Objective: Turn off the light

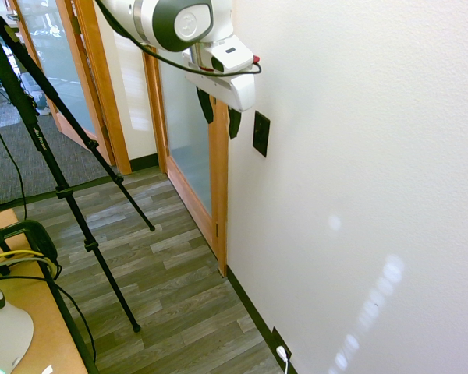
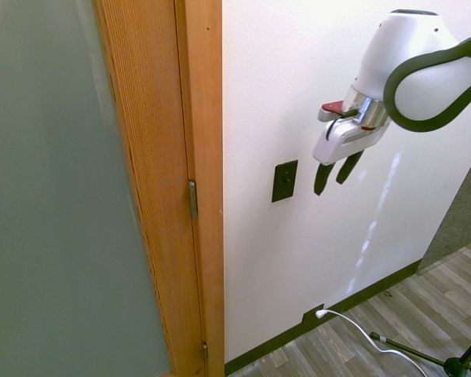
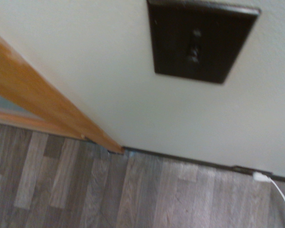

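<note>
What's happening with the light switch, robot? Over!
Tool open, holding nothing, near the wall. Black switch plate untouched. Nothing seen blocking the way. Over.

In the wrist view, the black wall switch (image 3: 199, 42) looks blurred, its toggle position unclear. The white cord (image 3: 282, 197) runs out of frame.
</note>
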`<move>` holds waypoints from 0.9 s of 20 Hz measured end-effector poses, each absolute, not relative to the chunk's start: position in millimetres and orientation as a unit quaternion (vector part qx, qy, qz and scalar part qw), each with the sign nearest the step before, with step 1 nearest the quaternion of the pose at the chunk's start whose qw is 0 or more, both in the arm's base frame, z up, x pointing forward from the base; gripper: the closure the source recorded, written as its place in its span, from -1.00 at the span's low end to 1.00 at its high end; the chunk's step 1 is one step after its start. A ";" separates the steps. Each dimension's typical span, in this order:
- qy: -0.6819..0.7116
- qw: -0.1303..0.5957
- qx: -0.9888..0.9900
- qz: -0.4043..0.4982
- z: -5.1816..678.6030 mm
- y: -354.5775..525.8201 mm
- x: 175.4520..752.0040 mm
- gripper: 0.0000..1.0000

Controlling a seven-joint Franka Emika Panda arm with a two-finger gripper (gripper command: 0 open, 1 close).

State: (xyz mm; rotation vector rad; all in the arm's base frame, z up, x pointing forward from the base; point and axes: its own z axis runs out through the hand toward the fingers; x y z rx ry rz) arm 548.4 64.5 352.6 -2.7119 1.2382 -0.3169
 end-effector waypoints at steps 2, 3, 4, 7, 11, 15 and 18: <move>0.422 0.076 -0.896 -0.113 348.5 69.8 563.9 1.00; 0.427 0.080 -0.893 -0.117 345.5 70.1 569.3 1.00; 0.432 0.084 -0.889 -0.123 342.1 68.7 573.1 1.00; 0.451 0.090 -0.878 -0.136 331.9 61.7 578.8 1.00; 0.468 0.098 -0.861 -0.172 328.9 67.0 586.3 1.00; 0.493 0.094 -0.846 -0.181 323.8 74.1 597.5 1.00; 0.504 0.097 -0.838 -0.186 321.1 72.4 605.4 1.00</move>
